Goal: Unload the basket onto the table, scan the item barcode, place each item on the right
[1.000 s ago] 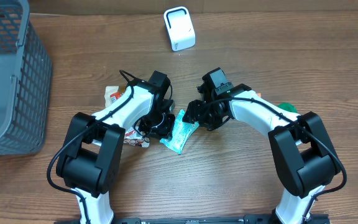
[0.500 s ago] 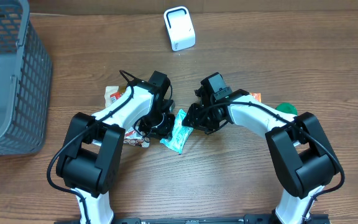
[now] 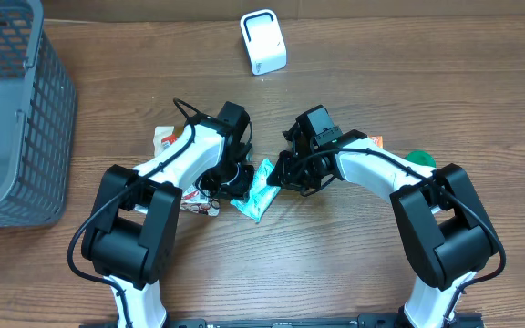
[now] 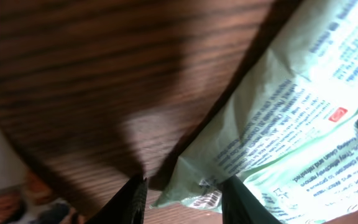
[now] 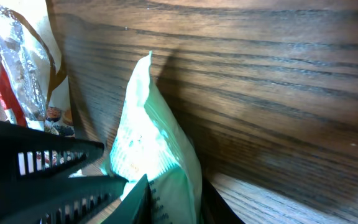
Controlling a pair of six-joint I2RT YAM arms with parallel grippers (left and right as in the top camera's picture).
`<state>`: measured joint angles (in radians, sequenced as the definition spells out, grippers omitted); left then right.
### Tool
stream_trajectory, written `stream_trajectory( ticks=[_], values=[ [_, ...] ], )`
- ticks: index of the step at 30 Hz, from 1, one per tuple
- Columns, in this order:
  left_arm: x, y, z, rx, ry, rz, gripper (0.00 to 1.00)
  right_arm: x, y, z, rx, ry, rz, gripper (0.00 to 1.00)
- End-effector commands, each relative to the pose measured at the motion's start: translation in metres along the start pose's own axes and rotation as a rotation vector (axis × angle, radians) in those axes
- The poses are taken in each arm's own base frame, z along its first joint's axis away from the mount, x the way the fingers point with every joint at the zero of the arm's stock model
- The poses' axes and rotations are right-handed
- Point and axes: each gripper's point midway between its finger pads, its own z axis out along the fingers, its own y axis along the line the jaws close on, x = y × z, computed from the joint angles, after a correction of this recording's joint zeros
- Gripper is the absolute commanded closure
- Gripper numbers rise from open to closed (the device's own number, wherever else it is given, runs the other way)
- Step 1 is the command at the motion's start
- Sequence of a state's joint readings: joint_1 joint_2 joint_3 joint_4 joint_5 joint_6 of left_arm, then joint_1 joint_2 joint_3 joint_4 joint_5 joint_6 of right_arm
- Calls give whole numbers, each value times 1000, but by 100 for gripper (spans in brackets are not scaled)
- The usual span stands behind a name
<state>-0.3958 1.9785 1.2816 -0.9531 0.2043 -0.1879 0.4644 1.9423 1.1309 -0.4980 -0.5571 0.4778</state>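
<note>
The item, a pale green packet (image 3: 259,191) printed with fine text, lies between the two arms on the wooden table. In the right wrist view the packet (image 5: 148,137) stands up on its edge. My right gripper (image 5: 176,208) is shut on the packet's lower end. My left gripper (image 4: 185,205) stands partly open. A corner of the packet (image 4: 278,130) lies between its fingers against the right one, and bare wood shows beside the left finger (image 4: 132,202). No barcode is clearly visible. The white scanner (image 3: 262,41) stands at the far middle of the table.
A grey mesh basket (image 3: 7,109) fills the far left. Other snack packets lie by the left arm (image 3: 165,138) and below it (image 3: 199,206). An orange packet (image 3: 375,141) and a green object (image 3: 419,158) sit behind the right arm.
My right gripper moved a little to the left and closed on the green packet, which shifted and tipped up on its edge. The left gripper has hardly moved.
</note>
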Motion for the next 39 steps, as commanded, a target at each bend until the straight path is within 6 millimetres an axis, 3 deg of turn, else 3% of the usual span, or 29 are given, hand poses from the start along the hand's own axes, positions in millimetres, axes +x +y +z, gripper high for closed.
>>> stream_trajectory(
  ticks=[1,7,11,17,23,27,28,39],
  values=[
    [-18,30,-12,-122,-63,-60,70,9,5,1,-33,33,-12,79],
    [-30,26,-32,-119,-91,-58,69,9,5,1,-33,33,-12,79],
    [-31,25,-33,-114,-96,-59,69,9,5,1,-33,33,-12,79],
    [-23,21,-31,-92,-62,-74,70,8,5,1,-32,33,-12,79],
    [-17,3,-29,11,-29,-39,74,8,4,1,-28,32,-11,79],
    [-11,5,-24,7,-8,-45,73,9,4,1,-27,33,-10,79],
    [-5,9,-14,-2,2,-56,73,9,4,1,-27,33,-10,79],
    [-7,22,-1,-54,-30,-96,72,9,4,1,-27,34,-10,80]
  ],
)
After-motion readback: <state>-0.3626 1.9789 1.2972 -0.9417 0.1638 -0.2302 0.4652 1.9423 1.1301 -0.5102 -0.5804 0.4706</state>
